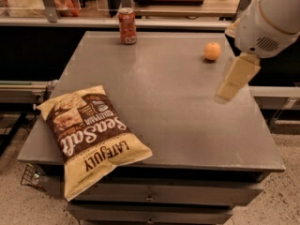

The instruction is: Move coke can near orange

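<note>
Starting at the gripper, which hovers over the desk near its right edge, just in front of the orange, we can tell it is open; we should reach across to the coke can, upright at the far edge and well apart from the orange, and take it mid-body; the chip bag reads "Late July" and "Sea Salt"; the can's lettering is unreadable.

The table lies open between the can at the far edge and the orange at far right, the bag blocks only the near left corner, and the gripper hangs over the right side, just nearer than the orange.
</note>
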Robot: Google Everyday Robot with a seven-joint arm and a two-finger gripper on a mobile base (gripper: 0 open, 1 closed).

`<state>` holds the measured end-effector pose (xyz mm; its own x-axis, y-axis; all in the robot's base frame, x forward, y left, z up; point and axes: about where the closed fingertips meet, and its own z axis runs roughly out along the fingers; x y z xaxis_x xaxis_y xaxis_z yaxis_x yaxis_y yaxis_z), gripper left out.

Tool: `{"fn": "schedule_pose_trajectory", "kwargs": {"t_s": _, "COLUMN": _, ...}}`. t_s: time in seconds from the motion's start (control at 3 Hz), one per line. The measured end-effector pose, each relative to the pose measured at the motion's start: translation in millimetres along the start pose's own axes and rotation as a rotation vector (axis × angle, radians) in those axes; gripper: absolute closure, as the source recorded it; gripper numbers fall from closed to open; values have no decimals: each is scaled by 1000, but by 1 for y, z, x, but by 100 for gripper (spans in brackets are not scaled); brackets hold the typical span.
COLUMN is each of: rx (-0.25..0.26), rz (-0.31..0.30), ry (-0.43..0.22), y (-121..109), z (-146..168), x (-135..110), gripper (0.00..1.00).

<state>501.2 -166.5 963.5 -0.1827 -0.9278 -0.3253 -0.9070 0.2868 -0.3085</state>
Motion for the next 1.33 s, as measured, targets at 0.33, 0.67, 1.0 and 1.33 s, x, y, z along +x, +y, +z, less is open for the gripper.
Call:
{"fn": "schedule_pose_trajectory", "kwargs": {"t_s": 0.33, "rx": 58, "rz": 1, "ry": -116, "y": -36, "z": 37, "x": -50, "gripper": 0}}
{"fn": "schedule_pose_trajectory", "kwargs": {"t_s": 0.67, "rx": 61, "rz": 4, "ry": -126, "y": -39, "z": 40, "x": -53, "gripper": 0}}
{"fn": "schedule_pose_trajectory", "kwargs": {"t_s": 1.0, "rx": 79, "rz": 23, "ry": -190, "y": -56, "z": 59, "x": -75, "gripper": 0}}
{"fn": "schedule_pose_trajectory", "kwargs": {"t_s": 1.33, "rx": 110, "rz": 59, "ry": -267, "y": -86, "z": 87, "x": -106, "gripper": 0}}
